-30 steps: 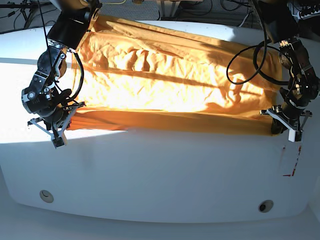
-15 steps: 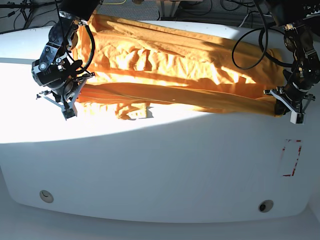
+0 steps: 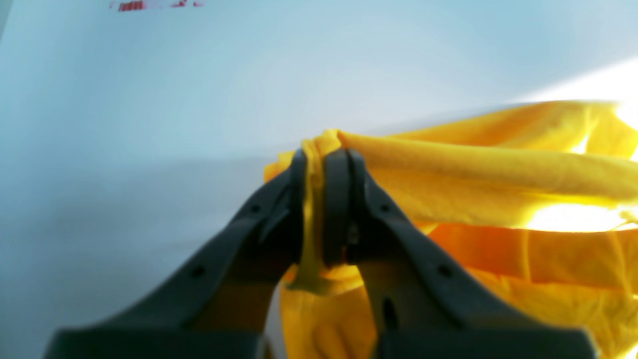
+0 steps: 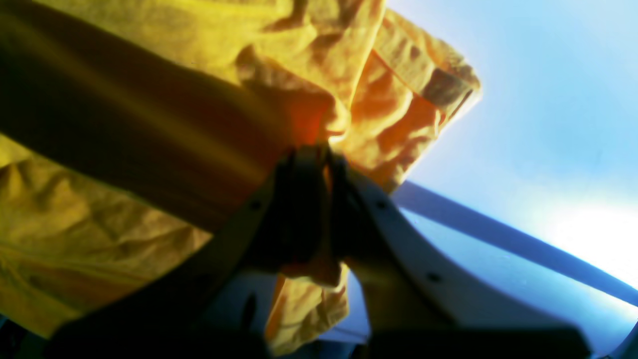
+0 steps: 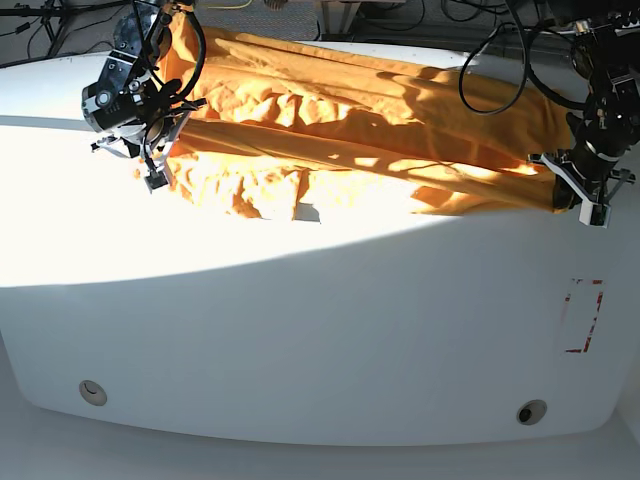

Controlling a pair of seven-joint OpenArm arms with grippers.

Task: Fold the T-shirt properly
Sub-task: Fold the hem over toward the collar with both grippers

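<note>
The orange-yellow T-shirt [image 5: 350,120] lies stretched across the far half of the white table [image 5: 320,330], its near edge lifted between both arms. At the base view's right, my left gripper [image 5: 562,195] is shut on that edge's right end; the left wrist view shows the black fingers [image 3: 339,199] pinching a fold of the T-shirt [image 3: 473,169]. My right gripper [image 5: 170,135], at the base view's left, is shut on the other end, and in the right wrist view its dark fingers [image 4: 299,209] clamp the T-shirt [image 4: 149,139]. A sleeve [image 5: 255,190] hangs down onto the table.
A red-outlined rectangle mark [image 5: 582,315] sits on the table at the near right. Two round holes [image 5: 93,391] [image 5: 531,411] lie near the front edge. Black cables [image 5: 500,70] loop over the cloth at the back right. Strong sunlight crosses the table's middle.
Both grippers have carried the shirt's near edge away from the front, toward the table's back. The fold has narrowed and a sleeve has dropped out below it.
</note>
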